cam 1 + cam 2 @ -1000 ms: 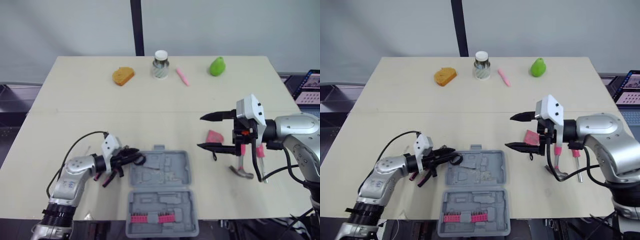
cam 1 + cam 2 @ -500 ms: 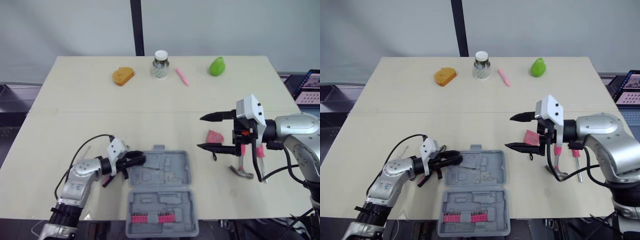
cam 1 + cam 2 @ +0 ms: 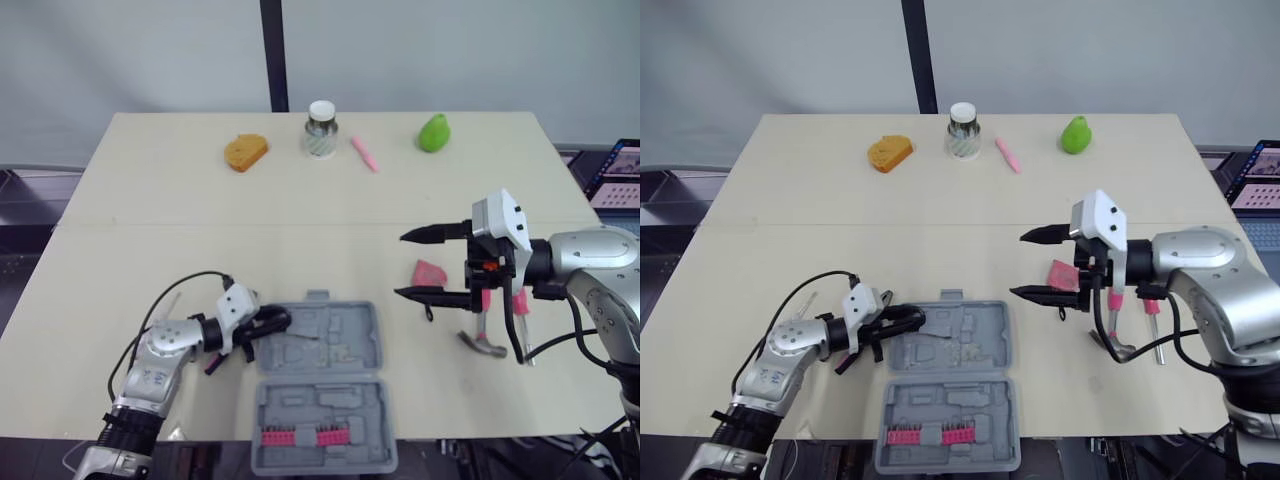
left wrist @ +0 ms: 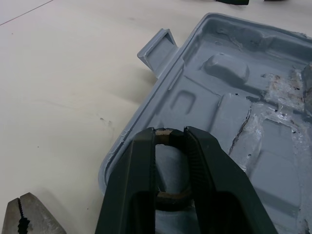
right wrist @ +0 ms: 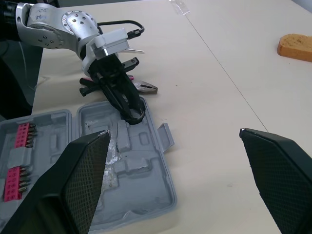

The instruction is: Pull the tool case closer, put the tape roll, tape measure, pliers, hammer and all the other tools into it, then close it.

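Observation:
The grey tool case (image 3: 322, 392) lies open at the table's near edge, with a pink bit holder (image 3: 297, 437) in its near half. My left gripper (image 3: 270, 322) is shut on the black tape roll (image 5: 132, 113) and holds it over the left rim of the case's far half; in the left wrist view the roll (image 4: 168, 132) sits pinched between both fingers. The pliers (image 5: 142, 88) lie on the table just left of the case. My right gripper (image 3: 400, 264) hangs open above the table right of the case, beside a pink flat object (image 3: 430, 271). A hammer (image 3: 486, 341) lies under that arm.
Along the far edge stand a slice of bread, a white-lidded jar (image 3: 321, 129), a pink marker (image 3: 365, 153) and a green pear (image 3: 434, 132). A pink-handled screwdriver (image 3: 521, 305) lies next to the hammer. A laptop screen (image 3: 620, 172) shows off the table's right side.
My left gripper has come down a little with the tape roll, over the case's left rim. The right arm has stayed still.

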